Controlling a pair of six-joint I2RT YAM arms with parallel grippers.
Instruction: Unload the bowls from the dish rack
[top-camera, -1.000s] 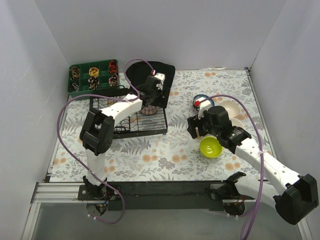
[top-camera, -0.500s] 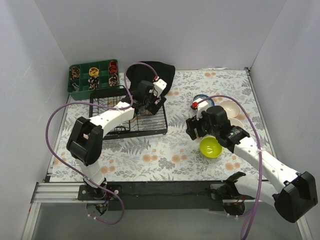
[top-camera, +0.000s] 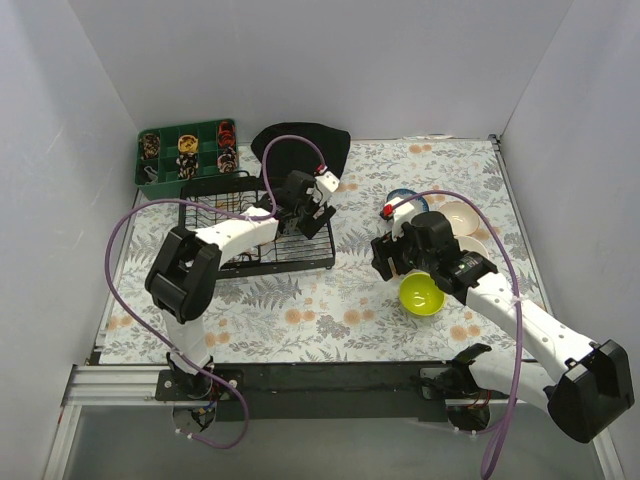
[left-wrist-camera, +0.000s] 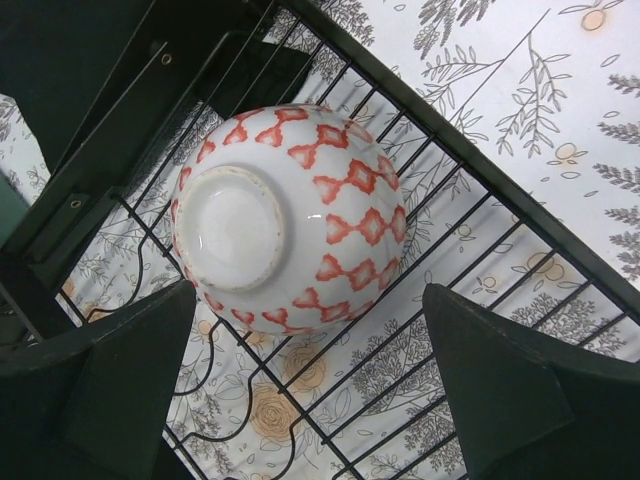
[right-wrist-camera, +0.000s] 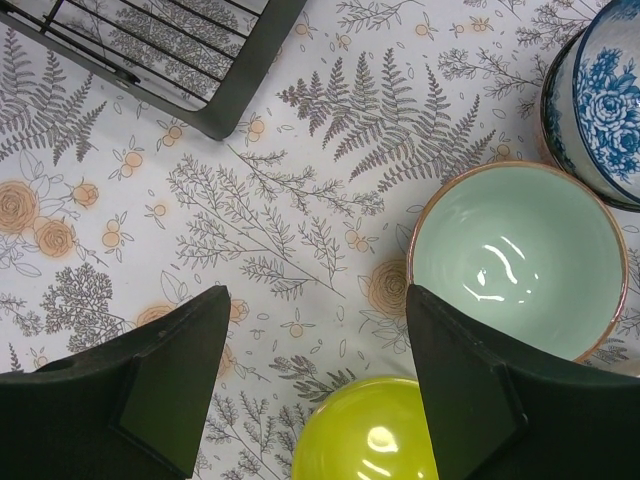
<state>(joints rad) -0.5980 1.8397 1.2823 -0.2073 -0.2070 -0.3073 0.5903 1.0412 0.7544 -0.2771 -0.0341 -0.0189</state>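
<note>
The black wire dish rack (top-camera: 250, 240) stands left of centre. My left gripper (top-camera: 305, 208) hangs open over its far right part. In the left wrist view a white bowl with red diamonds (left-wrist-camera: 290, 215) lies bottom-up on the rack wires (left-wrist-camera: 480, 205), just beyond my open left gripper (left-wrist-camera: 310, 345) and not touched. My right gripper (top-camera: 392, 258) is open and empty above the table. Below it stand a lime-green bowl (right-wrist-camera: 370, 435), a pale mint bowl (right-wrist-camera: 515, 255) and a blue-patterned bowl (right-wrist-camera: 605, 100). The lime-green bowl also shows in the top view (top-camera: 421, 293).
A green compartment tray (top-camera: 187, 152) sits at the far left and a black cloth (top-camera: 300, 145) lies behind the rack. A cream bowl (top-camera: 462, 214) and the blue bowl (top-camera: 402, 200) stand at the right. The rack's corner (right-wrist-camera: 230, 110) shows in the right wrist view.
My left gripper has shifted slightly nearer and to the left over the rack, and its elbow has swung. The right arm has hardly moved.
</note>
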